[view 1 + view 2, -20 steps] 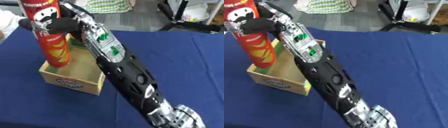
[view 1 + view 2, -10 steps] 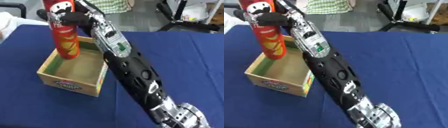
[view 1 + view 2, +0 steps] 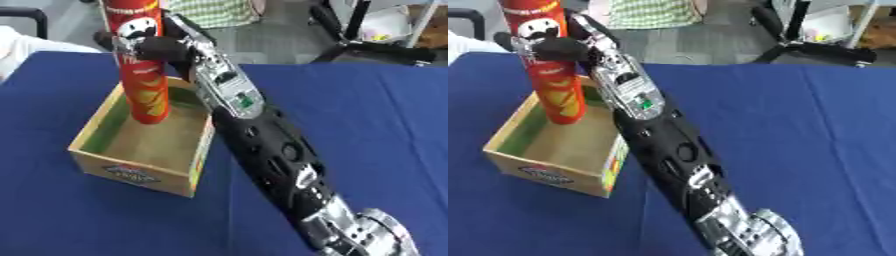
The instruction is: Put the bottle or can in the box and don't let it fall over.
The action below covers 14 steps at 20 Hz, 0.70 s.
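A tall red crisps can (image 3: 142, 75) stands upright inside the open wooden box (image 3: 131, 172), its base near the box's far left corner. My right hand (image 3: 149, 46) is curled round the can's upper part, with the arm stretching up from the lower right across the box's right wall. Whether the can's bottom rests on the box floor I cannot tell. My left hand shows in neither view.
The box sits on a blue tablecloth (image 3: 367, 125) with open cloth to its right and front. Beyond the table's far edge are a black chair base (image 3: 376, 47) and a green-checked cloth (image 3: 214, 10). Something white (image 3: 26, 47) lies at the left edge.
The can has gone from tilted over the box's near left corner to upright deeper inside the box. The camera has also shifted.
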Available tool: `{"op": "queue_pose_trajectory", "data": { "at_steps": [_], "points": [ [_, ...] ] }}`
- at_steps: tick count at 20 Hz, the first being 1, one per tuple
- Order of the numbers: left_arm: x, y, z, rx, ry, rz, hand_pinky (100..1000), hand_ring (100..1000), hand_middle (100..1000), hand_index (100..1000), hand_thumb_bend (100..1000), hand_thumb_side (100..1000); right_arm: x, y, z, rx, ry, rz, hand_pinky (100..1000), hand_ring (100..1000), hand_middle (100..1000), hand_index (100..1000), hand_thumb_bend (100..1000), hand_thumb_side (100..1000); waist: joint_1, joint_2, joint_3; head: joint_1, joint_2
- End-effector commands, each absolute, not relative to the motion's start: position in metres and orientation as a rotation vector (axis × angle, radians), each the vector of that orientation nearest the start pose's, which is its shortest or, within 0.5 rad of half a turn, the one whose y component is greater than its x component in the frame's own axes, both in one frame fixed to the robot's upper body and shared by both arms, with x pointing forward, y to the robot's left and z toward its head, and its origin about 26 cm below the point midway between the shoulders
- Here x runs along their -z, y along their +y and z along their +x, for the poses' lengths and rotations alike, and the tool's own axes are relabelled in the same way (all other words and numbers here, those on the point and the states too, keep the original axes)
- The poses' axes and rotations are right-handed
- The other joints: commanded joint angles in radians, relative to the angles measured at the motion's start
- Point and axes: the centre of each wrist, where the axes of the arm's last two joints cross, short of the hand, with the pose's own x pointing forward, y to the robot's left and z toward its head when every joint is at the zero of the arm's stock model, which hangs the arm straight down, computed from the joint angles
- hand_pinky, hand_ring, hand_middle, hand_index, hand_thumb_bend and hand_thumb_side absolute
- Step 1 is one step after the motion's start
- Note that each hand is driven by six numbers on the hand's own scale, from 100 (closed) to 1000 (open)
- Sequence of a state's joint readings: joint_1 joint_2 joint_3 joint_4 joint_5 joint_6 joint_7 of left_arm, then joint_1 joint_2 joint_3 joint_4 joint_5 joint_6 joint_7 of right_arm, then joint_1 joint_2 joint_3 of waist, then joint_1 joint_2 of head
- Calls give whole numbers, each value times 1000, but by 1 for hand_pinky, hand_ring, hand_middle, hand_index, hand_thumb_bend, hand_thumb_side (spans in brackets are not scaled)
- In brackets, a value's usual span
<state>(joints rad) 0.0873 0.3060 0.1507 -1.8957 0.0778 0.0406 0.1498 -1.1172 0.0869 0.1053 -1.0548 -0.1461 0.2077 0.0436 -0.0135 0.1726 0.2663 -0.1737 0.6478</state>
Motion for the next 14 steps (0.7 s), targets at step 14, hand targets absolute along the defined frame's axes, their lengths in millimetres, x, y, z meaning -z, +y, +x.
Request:
{"op": "queue_pose_trajectory", "data": {
  "at_steps": [14],
  "points": [
    [-91,339,248,1,-1819,401,916,766,825,832,100,727,-248,-45,453,-609,-1911,190,947,1000,1000,953,795,371,10,-13,-5,9,-11]
  ]
}}
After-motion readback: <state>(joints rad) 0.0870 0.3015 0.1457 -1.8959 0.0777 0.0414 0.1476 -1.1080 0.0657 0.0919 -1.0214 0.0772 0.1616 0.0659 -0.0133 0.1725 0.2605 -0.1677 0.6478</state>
